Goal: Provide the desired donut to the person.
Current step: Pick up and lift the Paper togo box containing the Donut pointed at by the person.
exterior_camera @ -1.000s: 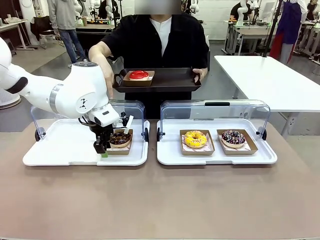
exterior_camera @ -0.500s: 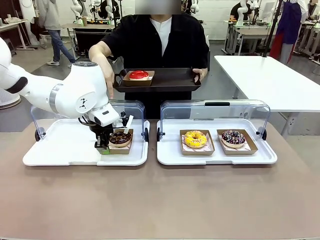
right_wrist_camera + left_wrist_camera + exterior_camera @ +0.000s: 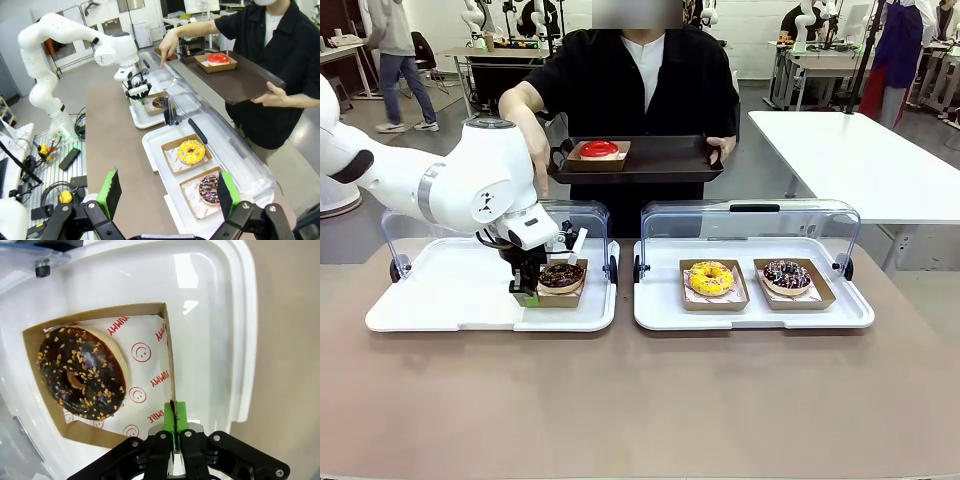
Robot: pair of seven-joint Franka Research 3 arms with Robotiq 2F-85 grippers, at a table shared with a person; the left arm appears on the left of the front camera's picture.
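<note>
A chocolate donut with nut crumbs (image 3: 561,275) (image 3: 82,372) lies in an open cardboard box (image 3: 150,315) on the left white tray (image 3: 450,300). My left gripper (image 3: 527,291) (image 3: 174,412) is shut on the box's near wall, its green pads pinching the cardboard. The person (image 3: 640,80) stands at the far side holding a dark tray (image 3: 660,165) with a red donut (image 3: 598,149) in a box, and one hand (image 3: 538,178) points down towards the left tray. My right gripper (image 3: 167,195) hangs open high above the table's right end.
The right white tray (image 3: 660,310) holds a yellow donut (image 3: 710,277) and a dark sprinkled donut (image 3: 787,275), each in a box. Clear lids (image 3: 750,215) stand raised behind both trays. A white table (image 3: 860,160) stands at the far right.
My left gripper has closed on the chocolate donut's box. The person's tray and pointing hand stay where they were.
</note>
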